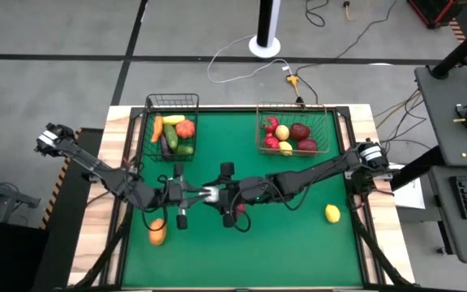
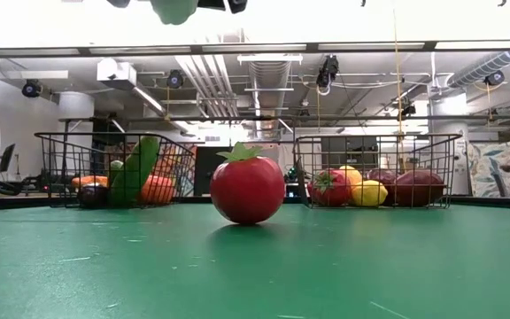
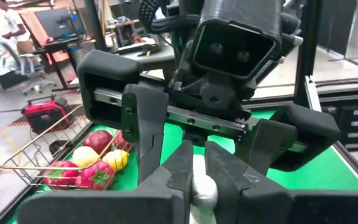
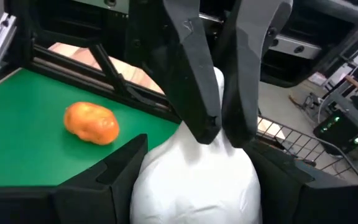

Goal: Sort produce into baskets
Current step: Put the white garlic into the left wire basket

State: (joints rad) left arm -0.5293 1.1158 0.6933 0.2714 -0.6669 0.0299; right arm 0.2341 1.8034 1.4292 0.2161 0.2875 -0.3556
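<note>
Midair, the left gripper (image 1: 202, 193) pinches the stem of the white garlic (image 1: 211, 193), whose bulb the right gripper (image 1: 220, 194) clasps, likely a handover bound for the dark basket (image 1: 172, 100) of vegetables.

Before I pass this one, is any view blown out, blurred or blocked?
Low view: ceiling lights behind glare white, tomato sharp, baskets softer. Right wrist view: white garlic fills the lower middle of the frame, overexposed and soft. Left wrist view: the right gripper blocks most of the table. High view: evenly lit.
</note>
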